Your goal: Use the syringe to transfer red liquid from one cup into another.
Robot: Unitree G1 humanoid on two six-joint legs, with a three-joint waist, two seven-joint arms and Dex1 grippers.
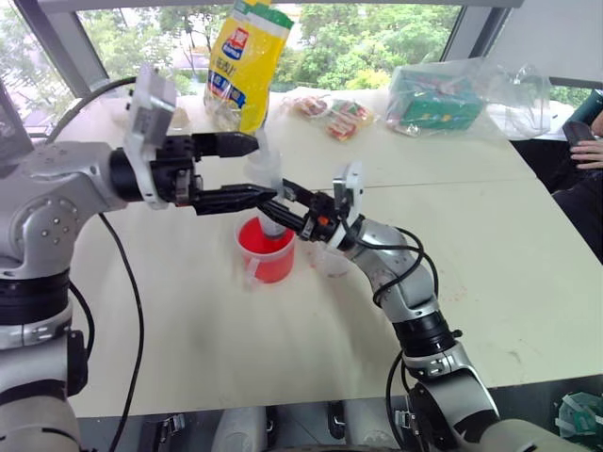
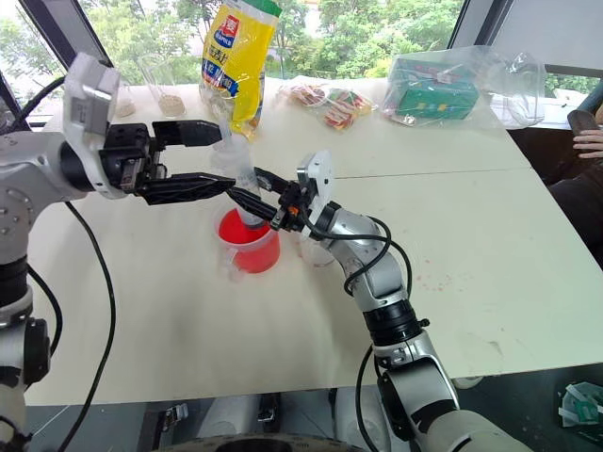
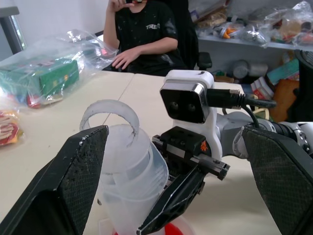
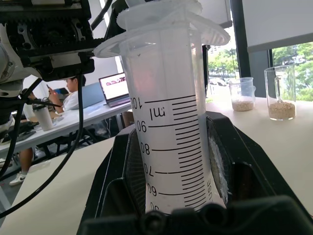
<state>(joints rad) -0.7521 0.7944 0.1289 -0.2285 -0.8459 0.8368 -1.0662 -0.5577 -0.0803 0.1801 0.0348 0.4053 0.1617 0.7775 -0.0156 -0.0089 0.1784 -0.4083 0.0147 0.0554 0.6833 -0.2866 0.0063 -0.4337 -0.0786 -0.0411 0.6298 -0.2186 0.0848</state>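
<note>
The right hand (image 1: 283,202) is clamped on the syringe (image 4: 168,127), which stands upright with its lower end down inside the red cup (image 1: 267,250) near the middle of the worktop (image 1: 490,264); its tip is hidden in the cup. The left hand (image 1: 247,169) stands wide open, one finger on each side of the syringe's top, where the plunger (image 3: 110,115) shows cut off. The small clear cup (image 2: 318,252) is mostly hidden behind the right arm.

an office: laptop (image 4: 119,88) on desks, cluttered shelves (image 3: 254,34), big windows (image 1: 377,38)
</note>
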